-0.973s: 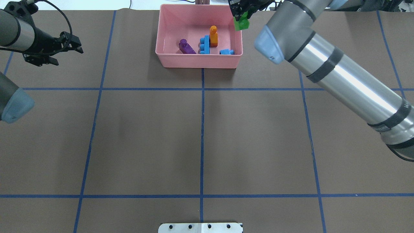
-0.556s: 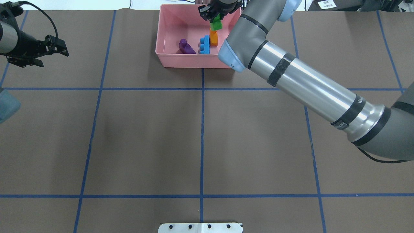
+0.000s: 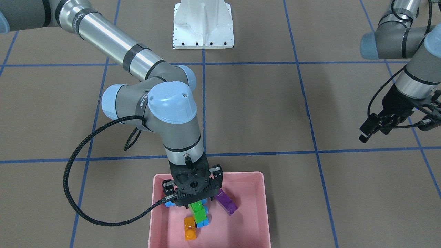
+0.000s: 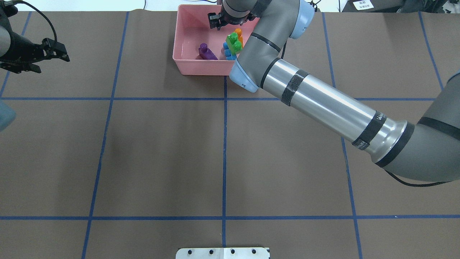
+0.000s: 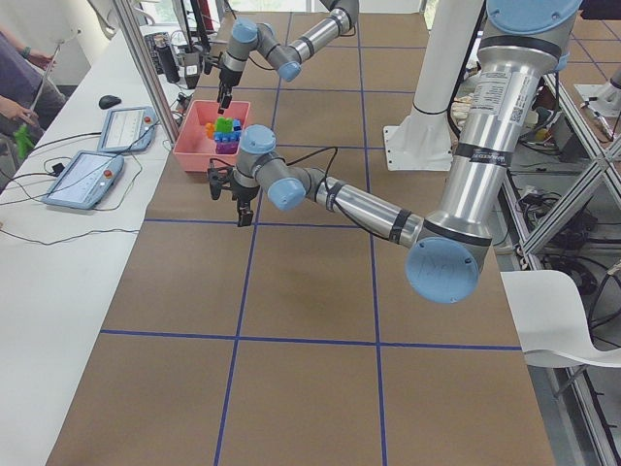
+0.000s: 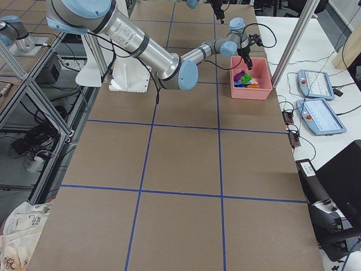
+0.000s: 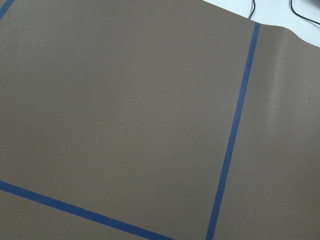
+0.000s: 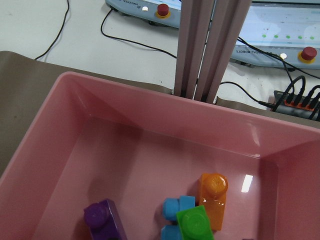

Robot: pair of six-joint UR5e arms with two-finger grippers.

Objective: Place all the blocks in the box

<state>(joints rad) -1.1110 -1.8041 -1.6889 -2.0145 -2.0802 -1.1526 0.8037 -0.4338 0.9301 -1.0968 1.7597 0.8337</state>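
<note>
The pink box (image 4: 187, 39) stands at the table's far edge. It also shows in the front view (image 3: 255, 213) and the right wrist view (image 8: 150, 105). In it lie the purple block (image 4: 206, 52), the orange block (image 4: 238, 33) and the long blue block (image 4: 226, 48). The green block (image 4: 233, 42) rests on top of the long blue one (image 3: 204, 222). The small blue block (image 3: 168, 204) peeks out beside my right gripper. My right gripper (image 3: 193, 197) hangs open and empty just above the green block (image 3: 198, 210). My left gripper (image 4: 61, 53) is open and empty, far to the left.
The white robot base (image 3: 203, 24) stands at the near table edge. An aluminium post (image 8: 205, 50) and control tablets stand just behind the box. Blue tape lines (image 4: 224, 144) cross the brown table. My right arm (image 4: 323, 108) lies over the box's right end.
My right gripper moved left over the box and let go of the green block, which now rests on the blocks inside. My left arm drew back to the left.
</note>
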